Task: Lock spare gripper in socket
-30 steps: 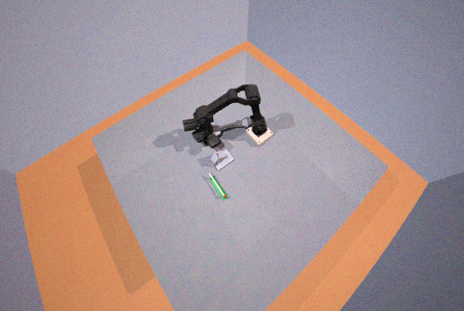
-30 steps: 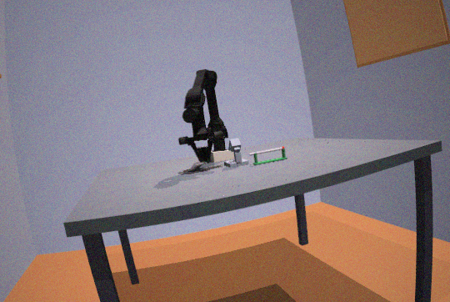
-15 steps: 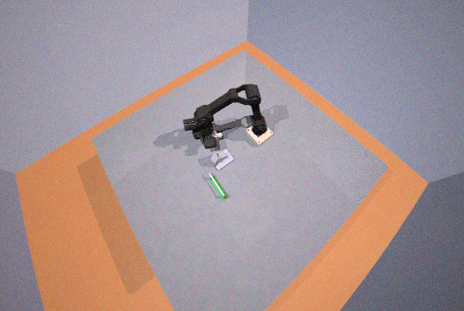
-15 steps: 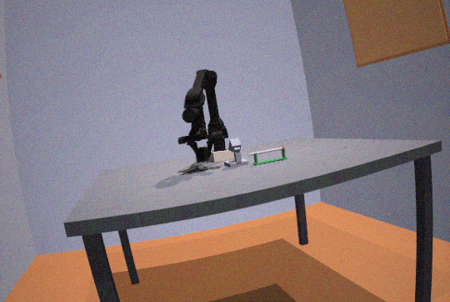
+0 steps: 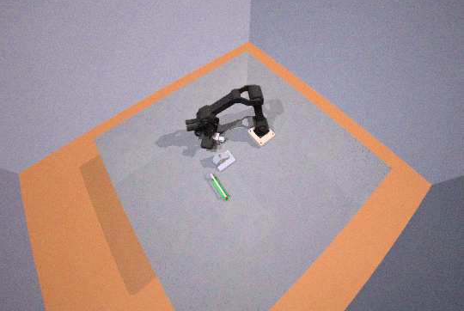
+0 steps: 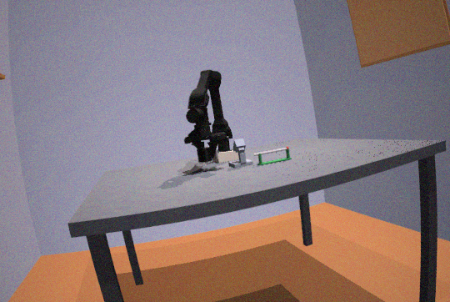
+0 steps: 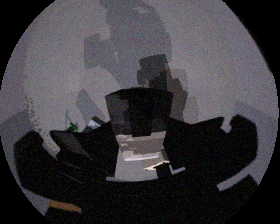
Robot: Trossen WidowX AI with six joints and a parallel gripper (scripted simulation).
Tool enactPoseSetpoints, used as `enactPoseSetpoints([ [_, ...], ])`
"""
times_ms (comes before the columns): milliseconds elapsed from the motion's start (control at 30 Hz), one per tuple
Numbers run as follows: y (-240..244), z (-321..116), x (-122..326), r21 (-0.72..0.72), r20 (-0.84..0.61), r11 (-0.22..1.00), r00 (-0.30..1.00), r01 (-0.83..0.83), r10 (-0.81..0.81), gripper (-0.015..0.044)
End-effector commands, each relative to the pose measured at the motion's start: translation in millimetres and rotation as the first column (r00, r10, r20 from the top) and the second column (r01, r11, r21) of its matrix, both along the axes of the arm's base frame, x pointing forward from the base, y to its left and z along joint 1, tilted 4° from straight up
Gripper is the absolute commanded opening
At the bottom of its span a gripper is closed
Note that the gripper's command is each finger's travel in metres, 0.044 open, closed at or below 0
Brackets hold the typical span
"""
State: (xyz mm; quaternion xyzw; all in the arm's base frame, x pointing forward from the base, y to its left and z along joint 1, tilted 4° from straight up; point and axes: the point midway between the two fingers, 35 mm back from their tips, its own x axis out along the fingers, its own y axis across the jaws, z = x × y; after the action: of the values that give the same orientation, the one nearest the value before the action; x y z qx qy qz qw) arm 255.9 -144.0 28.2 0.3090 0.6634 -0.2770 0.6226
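1. Broadly, the grey tabletop [image 5: 279,219] [image 6: 208,196] [image 7: 65,65] carries everything.
2. Over it bends the black WidowX arm [image 5: 225,103] [image 6: 214,98], on its pale base plate [image 5: 262,143] [image 6: 227,156].
3. Its pincer [image 5: 210,129] [image 6: 204,139] [image 7: 138,116] is closed around the dark spare gripper [image 5: 208,143] [image 6: 202,153] [image 7: 140,107], apart from the mount.
4. Near them stands the light-grey mount [image 5: 230,160] [image 6: 241,154].
5. Beside that sits a green cradle [image 5: 222,194] [image 6: 272,162] [image 7: 73,128].
6. Along the cradle's top lies the white, red-ended lock pin [image 5: 218,185] [image 6: 271,151], outside the mount.
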Motion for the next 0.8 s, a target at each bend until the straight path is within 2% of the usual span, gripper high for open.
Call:
enactPoseSetpoints([
  [0,-0.9,2.8,-0.2,-0.01,0.003,0.994,0.995,0.105,-0.105,0.0],
  [367,-1.2,3.3,-1.9,-0.022,-0.01,0.928,0.928,0.372,-0.372,0.0],
  [767,-1.5,3.8,-3.8,-0.037,-0.02,0.775,0.775,0.63,-0.631,0.0],
])
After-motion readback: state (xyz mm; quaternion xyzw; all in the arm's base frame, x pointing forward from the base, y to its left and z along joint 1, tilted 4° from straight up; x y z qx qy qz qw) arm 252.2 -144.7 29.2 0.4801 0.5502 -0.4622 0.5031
